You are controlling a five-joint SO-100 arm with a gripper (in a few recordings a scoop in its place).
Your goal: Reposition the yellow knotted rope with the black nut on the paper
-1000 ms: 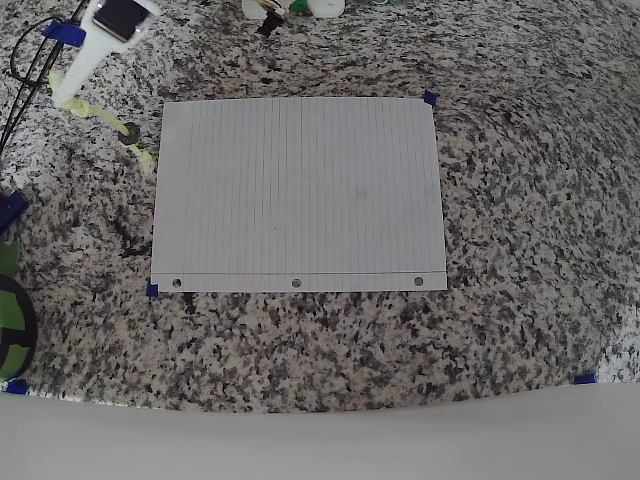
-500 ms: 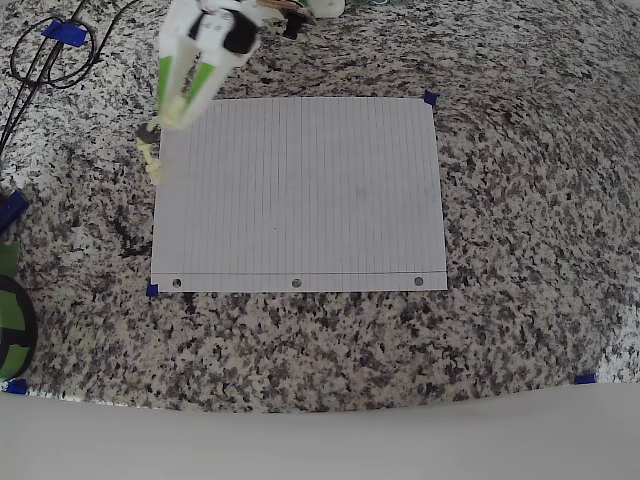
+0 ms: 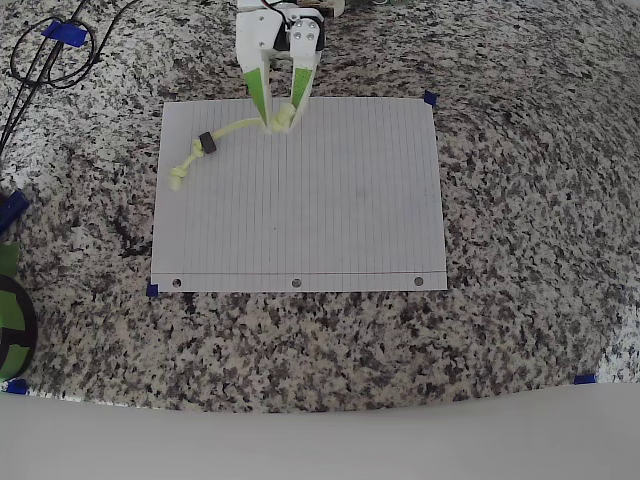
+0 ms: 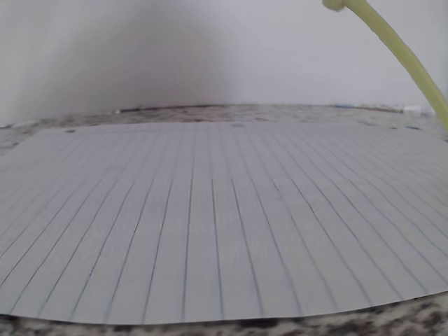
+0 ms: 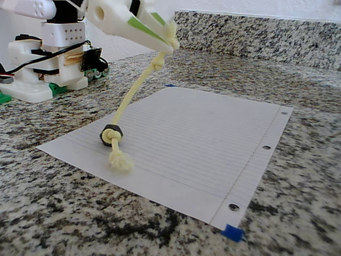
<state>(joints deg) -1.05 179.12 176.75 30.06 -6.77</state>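
While my gripper (image 3: 278, 116) pinches one knotted end of the rope (image 3: 222, 140) above the paper (image 3: 300, 200), the rope slants down. Its nut (image 5: 111, 134) and frayed end rest on the sheet.

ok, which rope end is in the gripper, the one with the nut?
No. The gripper pinches the bare knotted end of the yellow knotted rope; the black nut sits near the frayed end on the paper.

Speckled granite counter (image 5: 298, 149) is showing a polished sheen under a matt, lined paper (image 5: 202, 138). The rope (image 5: 130, 98) is looking like twisted fibre, fraying at its end, threaded through a dull black nut (image 5: 111, 134). The gripper (image 5: 169, 38) is appearing as smooth white-and-green plastic.
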